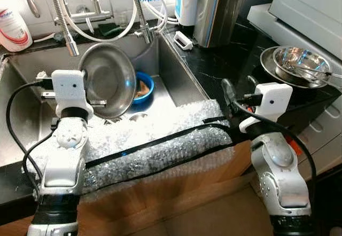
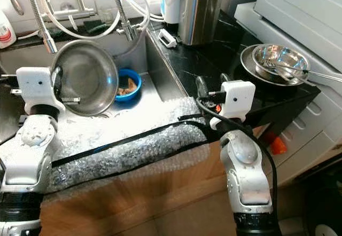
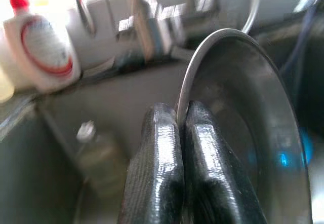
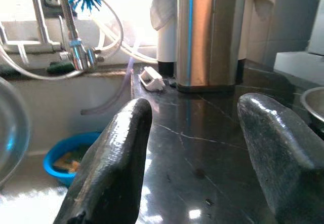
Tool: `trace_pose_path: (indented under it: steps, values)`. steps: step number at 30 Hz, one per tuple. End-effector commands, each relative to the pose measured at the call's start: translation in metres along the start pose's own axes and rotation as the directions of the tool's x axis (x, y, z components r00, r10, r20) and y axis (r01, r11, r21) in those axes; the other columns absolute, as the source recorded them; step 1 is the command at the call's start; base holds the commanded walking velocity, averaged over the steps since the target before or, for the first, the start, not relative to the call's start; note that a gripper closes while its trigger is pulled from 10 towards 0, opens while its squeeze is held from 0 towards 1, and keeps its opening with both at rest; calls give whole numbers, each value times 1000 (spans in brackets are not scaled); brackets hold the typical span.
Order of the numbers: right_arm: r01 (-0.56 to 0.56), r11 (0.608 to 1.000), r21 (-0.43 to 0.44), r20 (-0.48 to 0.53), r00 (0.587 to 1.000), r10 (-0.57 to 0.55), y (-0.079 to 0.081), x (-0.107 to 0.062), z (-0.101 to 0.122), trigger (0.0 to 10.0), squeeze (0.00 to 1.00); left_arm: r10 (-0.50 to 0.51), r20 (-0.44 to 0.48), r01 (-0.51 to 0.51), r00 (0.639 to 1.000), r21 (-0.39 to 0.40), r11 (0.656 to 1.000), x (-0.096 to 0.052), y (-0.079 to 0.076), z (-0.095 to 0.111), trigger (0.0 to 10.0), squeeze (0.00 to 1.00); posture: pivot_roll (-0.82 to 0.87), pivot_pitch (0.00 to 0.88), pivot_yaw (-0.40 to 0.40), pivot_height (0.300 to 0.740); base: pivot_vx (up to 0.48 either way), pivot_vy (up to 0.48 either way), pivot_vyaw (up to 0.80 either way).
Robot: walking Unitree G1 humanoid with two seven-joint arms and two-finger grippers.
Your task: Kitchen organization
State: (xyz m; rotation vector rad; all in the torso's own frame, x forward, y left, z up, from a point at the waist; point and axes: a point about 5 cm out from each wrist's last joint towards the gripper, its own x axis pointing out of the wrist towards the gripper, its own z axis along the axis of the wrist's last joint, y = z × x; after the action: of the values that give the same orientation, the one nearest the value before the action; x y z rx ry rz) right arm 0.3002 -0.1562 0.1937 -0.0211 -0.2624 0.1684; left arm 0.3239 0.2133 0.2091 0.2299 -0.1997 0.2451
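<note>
The steel bowl (image 1: pixel 108 81) hangs tilted on edge at centre-left of the frame, above the sink (image 1: pixel 165 60), its rim pinched between the pressed-together fingers of the left gripper (image 3: pixel 179 127). It looks light, stiff and probably slippery when wet, so the thin rim is the sensible hold. It is shiny, shallow and round. At right, the right gripper (image 4: pixel 202 148) hovers spread over the black counter (image 1: pixel 224 60).

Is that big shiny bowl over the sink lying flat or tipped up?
Tipped up. The steel bowl stands on edge above the sink, its hollow facing sideways, its rim pinched by the left gripper.
</note>
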Motion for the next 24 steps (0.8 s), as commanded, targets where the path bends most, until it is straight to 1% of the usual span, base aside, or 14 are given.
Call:
trace_pose_path:
  steps: [1,3,4,6,7,9,10,12,16,17,18,20,21,24]
  values:
    - [6,1000,-25,18,1000,-5,-2,-4,4,10000,0,7,-37,-5,999,45,999,3,2,-5,10000,0,-11,113,-3,740,0,0,0]
    - [8,1000,-28,16,1000,-8,-2,-5,3,10000,0,11,-44,-9,999,55,998,3,3,-7,10000,0,-11,113,-3,740,0,0,0]
    - [14,999,-32,12,1000,-14,-4,-7,2,10000,0,10,-76,-5,997,67,998,3,4,-12,10000,0,-12,117,-3,740,0,0,0]
    - [27,999,-34,4,1000,-27,-6,-10,0,10000,0,43,-134,-37,990,45,998,4,9,-22,10000,0,-11,113,-1,740,0,0,0]
    - [29,999,-34,1,1000,-29,-6,-10,-1,10000,0,63,-171,-62,983,16,998,4,12,-28,10000,0,-13,115,0,740,0,0,0]
    - [30,999,-35,1,1000,-30,-6,-10,-1,10000,0,67,-177,-65,982,12,998,5,12,-29,10000,0,-13,115,0,740,0,0,0]
    - [27,999,-37,-3,1000,-27,-5,-11,-3,10000,0,72,-243,-85,967,-46,995,4,13,-39,10000,0,-13,108,3,740,0,0,0]
    - [26,999,-37,-5,1000,-26,-4,-11,-3,10000,0,65,-258,-83,964,-58,995,3,12,-42,10000,0,-11,106,4,740,0,0,0]
    - [26,999,-36,-6,1000,-26,-4,-11,-4,10000,0,55,-264,-72,963,-55,996,2,11,-43,10000,0,-13,103,4,740,0,0,0]
    - [23,999,-34,-8,1000,-23,-3,-11,-4,10000,0,36,-284,-58,958,-70,996,2,9,-45,10000,0,-12,99,4,740,0,0,0]
    - [20,999,-32,-11,1000,-21,-2,-11,-4,10000,0,25,-294,-50,955,-80,996,1,8,-46,10000,910,-12,97,4,740,0,0,0]
    - [19,999,-31,-13,1000,-19,-1,-11,-4,10000,0,21,-298,-48,954,-85,995,1,7,-47,10000,910,-12,97,4,740,0,0,0]
    - [17,999,-31,-15,1000,-17,-1,-10,-5,10000,0,16,-301,-43,954,-84,996,1,7,-47,10000,1000,-13,96,5,740,0,0,0]
    - [12,1000,-29,-18,1000,-13,0,-10,-5,10000,0,6,-302,-36,953,-92,995,0,5,-47,10000,1000,-13,93,6,740,0,0,0]
